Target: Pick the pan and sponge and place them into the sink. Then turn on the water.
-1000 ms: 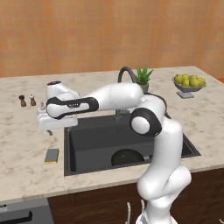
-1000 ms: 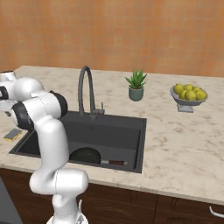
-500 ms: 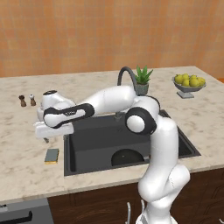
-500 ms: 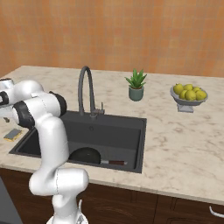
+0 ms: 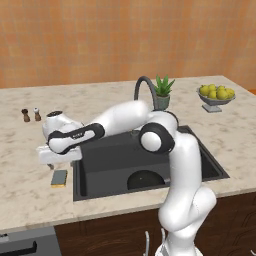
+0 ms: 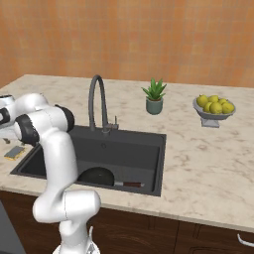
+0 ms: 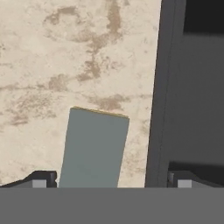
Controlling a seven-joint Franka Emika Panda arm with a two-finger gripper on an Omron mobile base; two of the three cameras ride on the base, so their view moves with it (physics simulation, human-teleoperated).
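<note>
The grey-blue sponge (image 5: 59, 178) (image 6: 15, 152) lies flat on the beige counter just left of the sink (image 5: 81, 190), a thin yellow edge showing at its far end (image 7: 94, 148). My gripper (image 7: 112, 180) (image 5: 52, 165) hangs open close above it. One fingertip (image 7: 41, 179) is beside the sponge's near corner; the other stands over the sink's dark rim (image 7: 159, 87). The black pan (image 5: 145, 180) (image 6: 96, 176) rests inside the basin at its front, brown handle (image 6: 129, 184) pointing right. No water runs from the gooseneck faucet (image 5: 142, 87) (image 6: 96, 101).
Two small shakers (image 5: 31, 115) stand at the back left of the counter. A potted plant (image 5: 161, 92) (image 6: 154, 97) and a bowl of yellow fruit (image 5: 216, 95) (image 6: 215, 109) sit behind and right of the sink. The faucet's lever (image 6: 115, 121) is beside its base.
The arm has swung left and the hand has come down toward the sponge. Sponge and pan have not moved.
</note>
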